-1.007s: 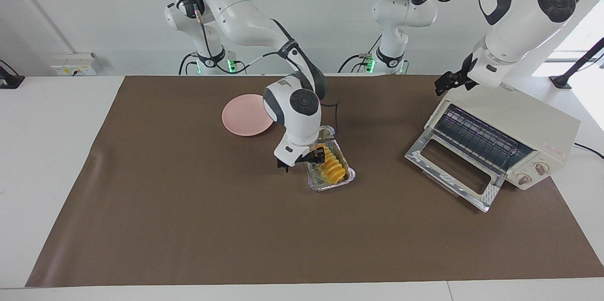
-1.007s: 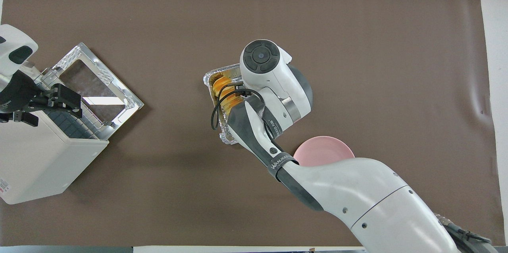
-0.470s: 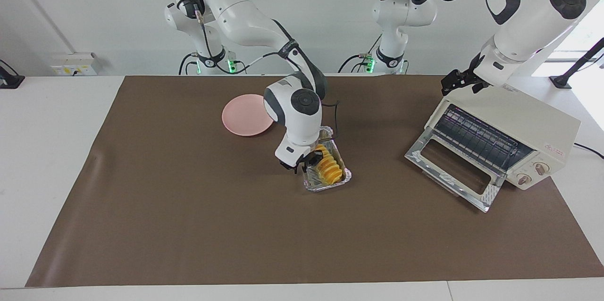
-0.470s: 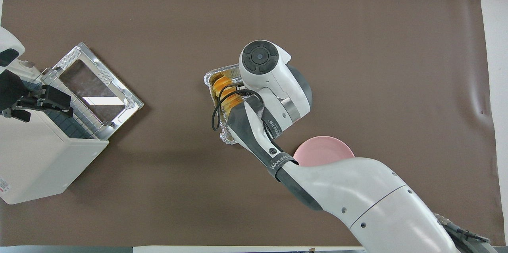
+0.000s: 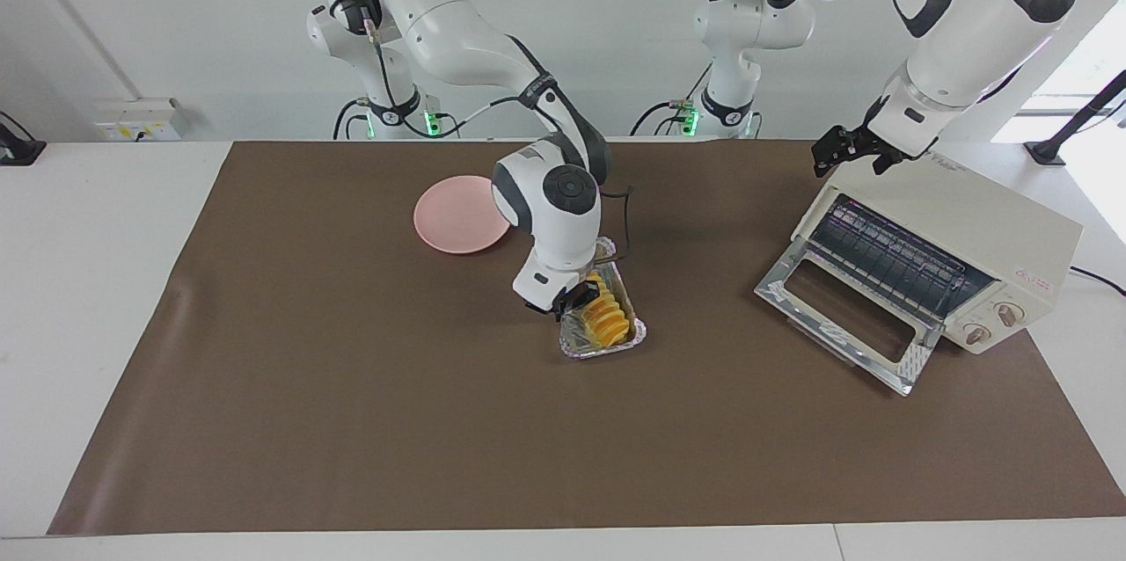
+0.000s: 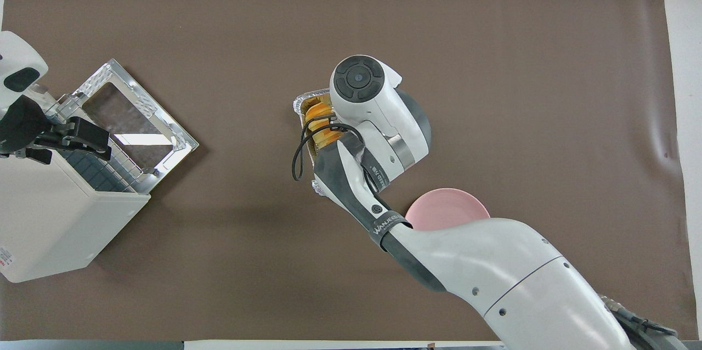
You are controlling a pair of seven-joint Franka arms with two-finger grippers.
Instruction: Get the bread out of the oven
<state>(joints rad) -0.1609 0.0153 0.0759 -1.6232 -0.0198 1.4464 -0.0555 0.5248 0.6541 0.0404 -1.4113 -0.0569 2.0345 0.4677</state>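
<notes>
oven (image 5: pixel 959 253) door down, mouth unblocked, tray and plate on mat (image 5: pixel 352 420)

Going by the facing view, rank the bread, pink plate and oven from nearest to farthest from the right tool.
1. bread, in the foil tray, right under the right tool.
2. pink plate, nearer the robots.
3. oven, at the left arm's end.

A robotics laboratory is shown; two white jointed robot arms (image 5: pixel 457 25) are mounted along the top of the frame before a bare white wall; a plain white table (image 5: pixel 88 280) is covered with a brown mat (image 5: pixel 352 420); a white socket strip (image 5: pixel 136 123) sits at upper left.
</notes>
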